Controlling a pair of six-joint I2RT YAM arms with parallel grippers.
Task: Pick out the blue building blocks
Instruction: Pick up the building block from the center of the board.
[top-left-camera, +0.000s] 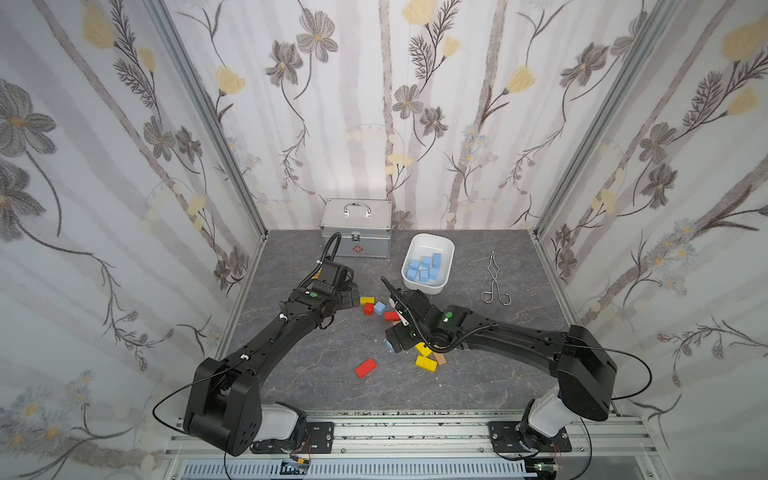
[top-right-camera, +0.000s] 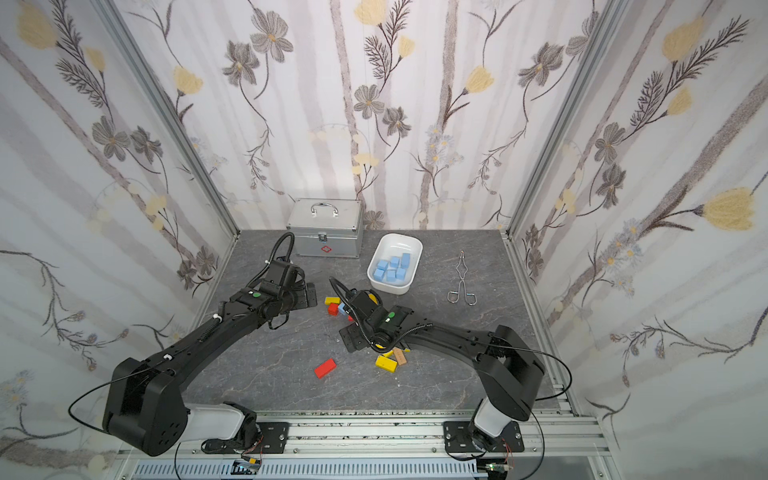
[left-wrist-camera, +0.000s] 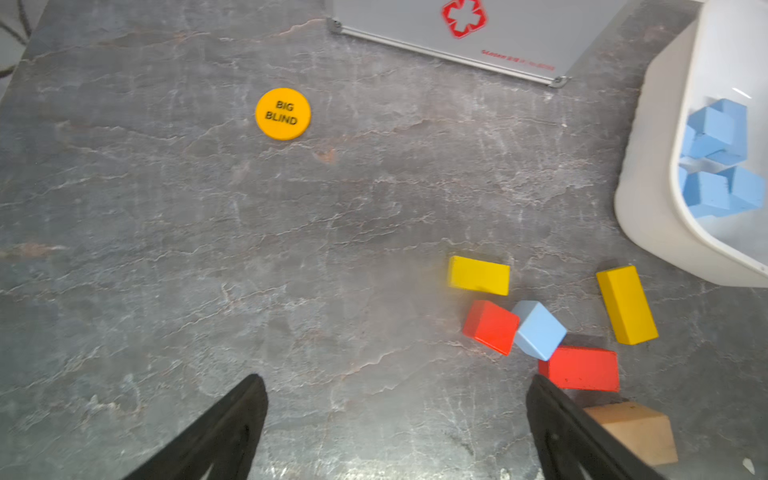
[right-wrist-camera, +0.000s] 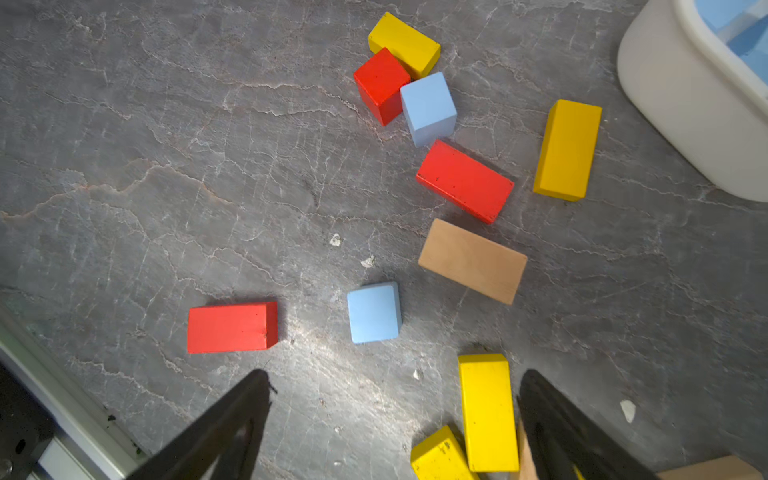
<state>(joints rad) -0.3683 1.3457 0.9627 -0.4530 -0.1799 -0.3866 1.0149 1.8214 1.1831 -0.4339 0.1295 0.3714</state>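
Note:
Several blue building blocks (top-left-camera: 424, 266) (top-right-camera: 392, 266) lie in the white bin (top-left-camera: 445, 249) (left-wrist-camera: 648, 208). A loose blue cube (top-left-camera: 379, 308) (left-wrist-camera: 539, 330) (right-wrist-camera: 428, 108) leans between red blocks in the middle of the table. Another blue block (right-wrist-camera: 374, 312) (top-left-camera: 390, 345) lies alone, just ahead of my right gripper (right-wrist-camera: 392, 382) (top-left-camera: 395, 336), which is open above the table with a yellow brick (right-wrist-camera: 488, 411) beside one finger. My left gripper (left-wrist-camera: 395, 382) (top-left-camera: 353, 296) is open over bare table, to the left of the cube cluster.
Red (right-wrist-camera: 230, 328), yellow (right-wrist-camera: 567, 149) and tan (right-wrist-camera: 471, 261) blocks are scattered around the blue ones. A metal first-aid case (top-left-camera: 357, 232) stands at the back, metal tongs (top-left-camera: 494, 278) lie right of the bin, and a yellow "BIG BLIND" chip (left-wrist-camera: 282, 113) lies near the case.

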